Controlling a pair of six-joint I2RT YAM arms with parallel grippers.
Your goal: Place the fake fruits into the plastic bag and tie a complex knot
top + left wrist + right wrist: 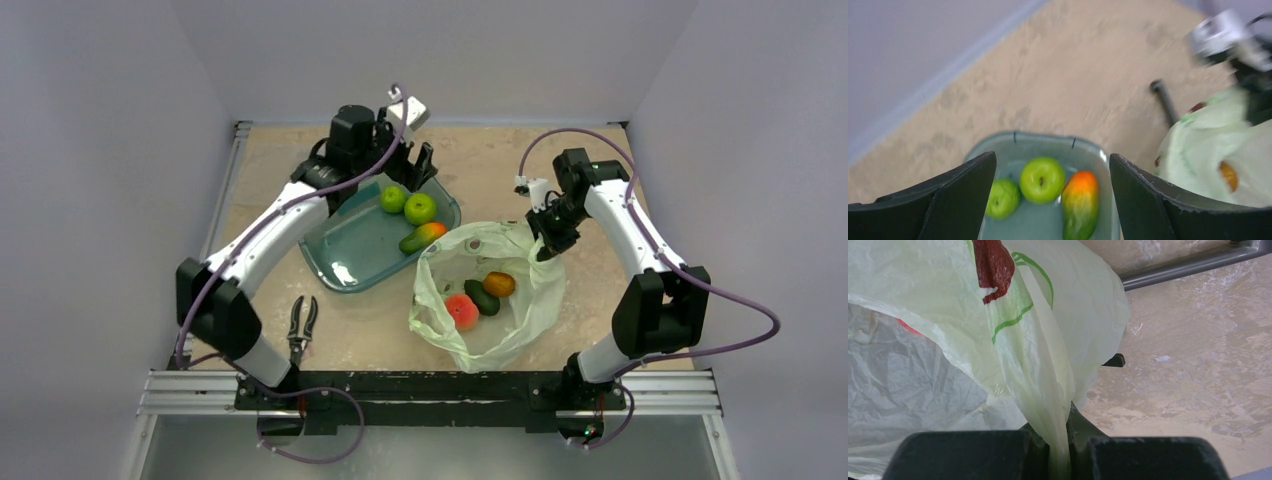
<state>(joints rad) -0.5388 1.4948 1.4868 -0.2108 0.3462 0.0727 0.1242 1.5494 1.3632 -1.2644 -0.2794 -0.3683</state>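
We log the left hand (1052, 157) spread above the teal tub (350, 255); its wrist view, blurred, shows two green apples (1042, 179) and the mango (1079, 202) inside. The right hand (1058, 452) pinches a fold of the plastic bag (1048, 340), confirmed by its wrist view, where film hides the fruit. From above we see the peach (461, 310), avocado (482, 297) and an orange fruit (499, 284) inside the bag on the bench (480, 170).

Left wrist view blurred, mango (1079, 205) cut by bottom edge; plastic bag (1048, 340) cropped right
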